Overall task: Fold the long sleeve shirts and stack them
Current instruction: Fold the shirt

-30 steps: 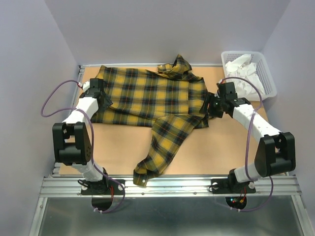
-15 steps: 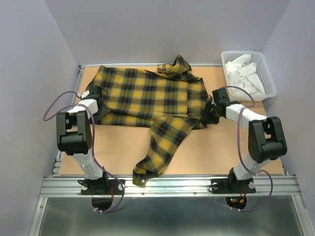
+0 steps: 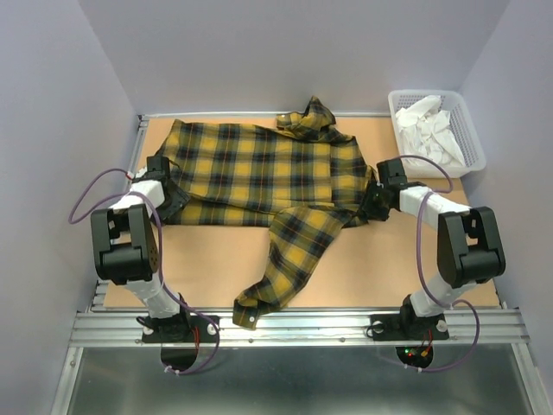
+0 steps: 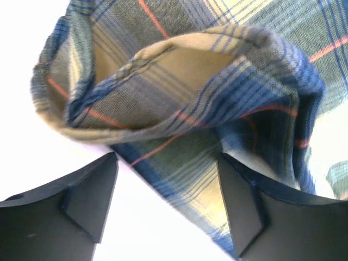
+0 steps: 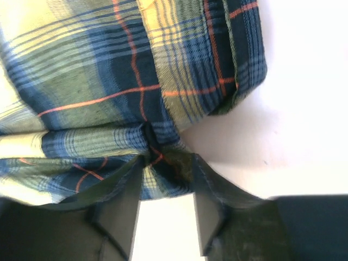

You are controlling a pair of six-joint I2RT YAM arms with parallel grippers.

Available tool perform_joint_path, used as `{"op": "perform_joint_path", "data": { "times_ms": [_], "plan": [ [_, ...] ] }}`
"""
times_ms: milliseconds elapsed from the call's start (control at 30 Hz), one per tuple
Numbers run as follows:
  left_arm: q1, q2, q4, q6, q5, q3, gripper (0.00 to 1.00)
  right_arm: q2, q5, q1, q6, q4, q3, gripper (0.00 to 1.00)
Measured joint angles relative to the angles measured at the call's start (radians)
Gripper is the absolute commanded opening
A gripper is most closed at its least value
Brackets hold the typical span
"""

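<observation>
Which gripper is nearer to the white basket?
Right. The right gripper sits at the right edge of the shirt, a little in front of the basket; the left gripper is at the shirt's left edge, across the table.

A table (image 3: 216, 259) with a tan, board-like top sits boxed in by plain pale lilac walls: a back wall (image 3: 285, 52) along the far edge, a left wall (image 3: 52, 130) and a right wall (image 3: 518, 104) at the side edges. The light is soft and even (shadows on the top are faint). An aluminium rail (image 3: 302, 324) runs along the near edge, with a dull grey metal sheet (image 3: 285, 380) below it. A white slatted basket (image 3: 471, 151) sits at the far right corner.
</observation>
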Motion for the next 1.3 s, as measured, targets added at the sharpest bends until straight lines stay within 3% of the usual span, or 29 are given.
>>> {"op": "perform_joint_path", "data": {
  "times_ms": [33,133,267,400,567,733,800,900,933,1000,1033,1167,1300],
  "plan": [
    [0.000,-0.023,-0.011,0.009,0.011,-0.010,0.95,-0.020,0.001,-0.004,-0.011,-0.005,-0.005,0.61],
    [-0.017,-0.130,-0.042,0.040,0.048,-0.032,0.99,-0.101,-0.004,-0.005,-0.036,-0.026,-0.012,0.73],
    [-0.133,-0.314,-0.046,0.102,0.133,-0.049,0.99,-0.267,-0.036,-0.005,-0.070,-0.029,-0.012,0.87],
    [-0.291,-0.454,-0.034,0.142,0.303,-0.095,0.99,-0.349,-0.066,-0.003,-0.090,-0.034,-0.012,0.91],
    [-0.457,-0.514,-0.048,0.142,0.513,-0.180,0.99,-0.369,-0.091,-0.003,-0.102,-0.063,-0.012,0.91],
    [-0.616,-0.557,-0.060,0.124,0.618,-0.217,0.97,-0.370,-0.103,-0.003,-0.103,-0.081,-0.012,0.91],
    [-0.675,-0.558,-0.060,0.115,0.642,-0.224,0.90,-0.370,-0.109,-0.003,-0.103,-0.083,-0.012,0.91],
    [-0.753,-0.551,-0.060,0.097,0.655,-0.250,0.72,-0.371,-0.116,-0.003,-0.103,-0.084,-0.014,0.91],
    [-0.781,-0.543,-0.063,0.088,0.657,-0.261,0.58,-0.372,-0.119,-0.003,-0.103,-0.084,-0.016,0.91],
    [-0.809,-0.527,-0.068,0.080,0.657,-0.271,0.45,-0.375,-0.122,-0.003,-0.103,-0.085,-0.021,0.91],
    [-0.824,-0.514,-0.074,0.075,0.658,-0.272,0.33,-0.376,-0.124,-0.003,-0.102,-0.084,-0.025,0.91],
    [-0.840,-0.483,-0.081,0.068,0.656,-0.257,0.00,-0.386,-0.126,-0.003,-0.100,-0.095,-0.031,0.91],
    [-0.842,-0.423,-0.111,0.073,0.645,-0.136,0.00,-0.404,-0.126,-0.003,-0.100,-0.098,-0.031,0.91]
  ]
}}
